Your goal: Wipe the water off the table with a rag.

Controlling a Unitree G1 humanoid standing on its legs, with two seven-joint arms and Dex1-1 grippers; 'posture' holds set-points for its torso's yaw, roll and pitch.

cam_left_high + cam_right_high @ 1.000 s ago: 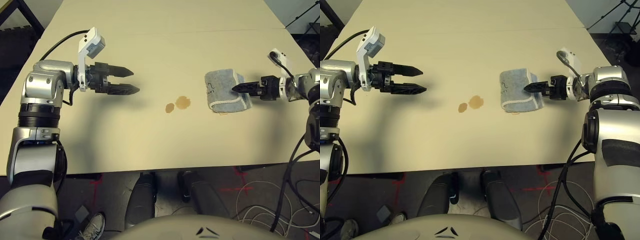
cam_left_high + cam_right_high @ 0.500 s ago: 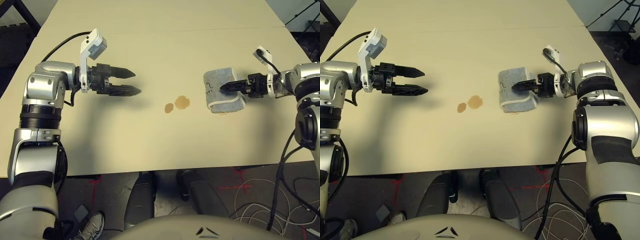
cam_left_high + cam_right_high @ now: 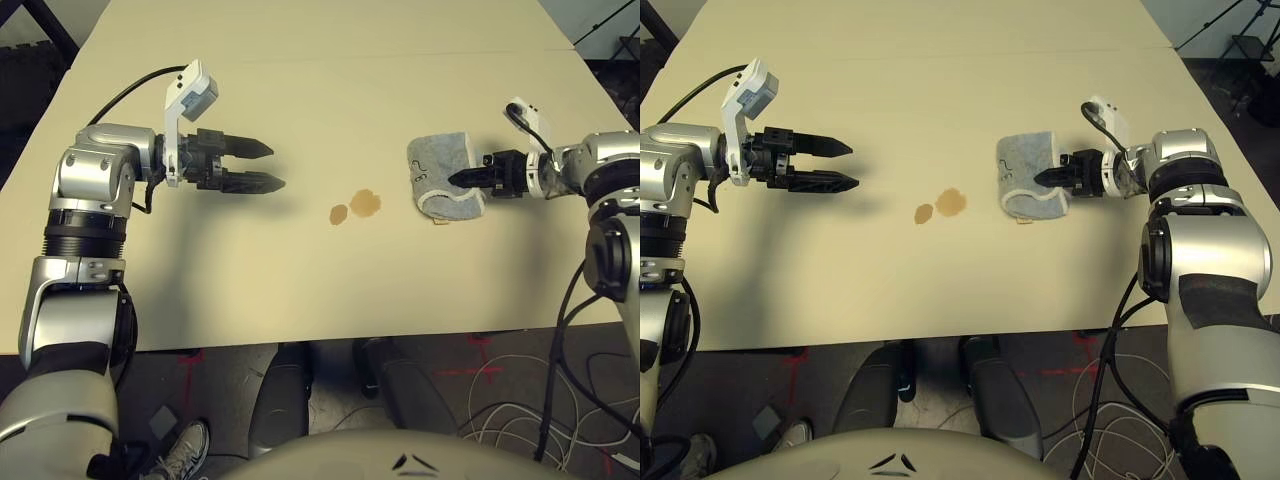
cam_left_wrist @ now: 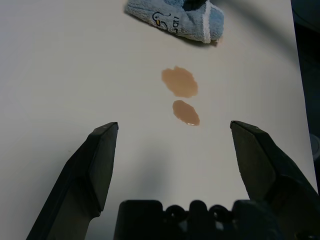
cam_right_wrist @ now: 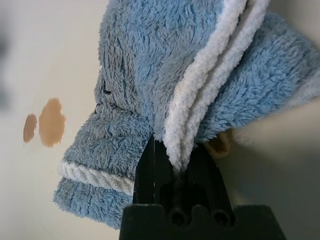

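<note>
right end effector [image 3: 1044, 178] pinching rag [image 3: 1028, 174], water [image 3: 942, 206] beside

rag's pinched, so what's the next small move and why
Probably sweep the right gripper toward the robot's left, dragging the rag over the water. Its fingers are shut on the rag's edge, both spots lie bare beside it, and the left gripper hovers open, away from them.

Light is bright and even across the table [image 3: 330, 90], with no glare on its matte surface. A soft, broad shadow lies under the left arm and left gripper [image 3: 268, 166], falling toward the near edge, so the light comes from above and beyond. The floor below the table edge is dim. In the right wrist view the rag [image 5: 165, 85] is sharp while the table behind it blurs; its underside is shaded.
</note>
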